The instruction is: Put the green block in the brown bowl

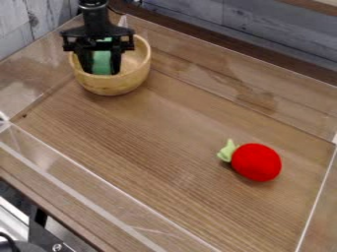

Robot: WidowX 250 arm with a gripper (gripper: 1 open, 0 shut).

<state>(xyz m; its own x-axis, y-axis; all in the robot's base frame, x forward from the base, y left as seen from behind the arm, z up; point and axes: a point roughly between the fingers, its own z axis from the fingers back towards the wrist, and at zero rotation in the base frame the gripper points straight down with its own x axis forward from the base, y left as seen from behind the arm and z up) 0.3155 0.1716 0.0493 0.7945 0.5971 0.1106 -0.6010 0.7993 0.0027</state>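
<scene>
One pincer (101,61), clamped on the green block (101,63), sits inside the brown bowl's (121,83) rim; we see bare desk (158,148) between bowl and red toy (255,161).

Red toy (257,161), apparently with a green leaf (227,151).

green block: its visible face (101,62) is showing a plain, muted green
brown bowl: the wood (116,83) is showing a light golden tan, paler along the rim
table: the wooden top (165,133) is showing medium brown with fine darker grain streaks
toy strawberry: the body (257,162) is glowing bright red, its leafy top showing pale yellow-green
end effector: the fingers (82,44) are showing black
</scene>
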